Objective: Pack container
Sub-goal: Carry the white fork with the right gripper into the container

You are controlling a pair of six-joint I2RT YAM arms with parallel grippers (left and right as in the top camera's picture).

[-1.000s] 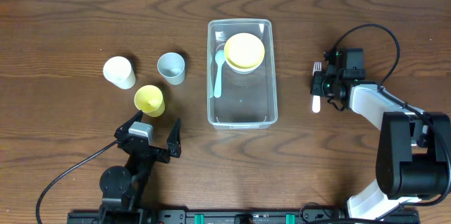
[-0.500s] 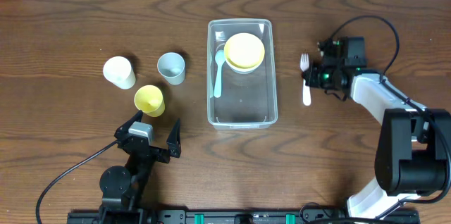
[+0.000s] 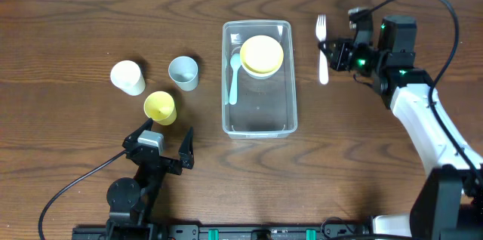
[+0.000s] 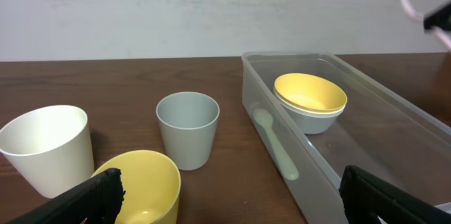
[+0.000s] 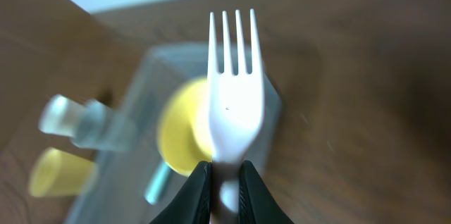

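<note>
The clear container stands at the table's middle and holds a yellow bowl stacked on a white bowl, plus a pale green spoon. It also shows in the left wrist view. My right gripper is shut on a white plastic fork and holds it in the air just right of the container's far end. In the right wrist view the fork points away from the jaws. My left gripper is open and empty near the front edge.
A white cup, a grey cup and a yellow cup stand left of the container. The left wrist view shows them too: white cup, grey cup, yellow cup.
My right gripper has lifted the fork off the table and carried it up and left toward the container's far right side. The left arm has not moved.
</note>
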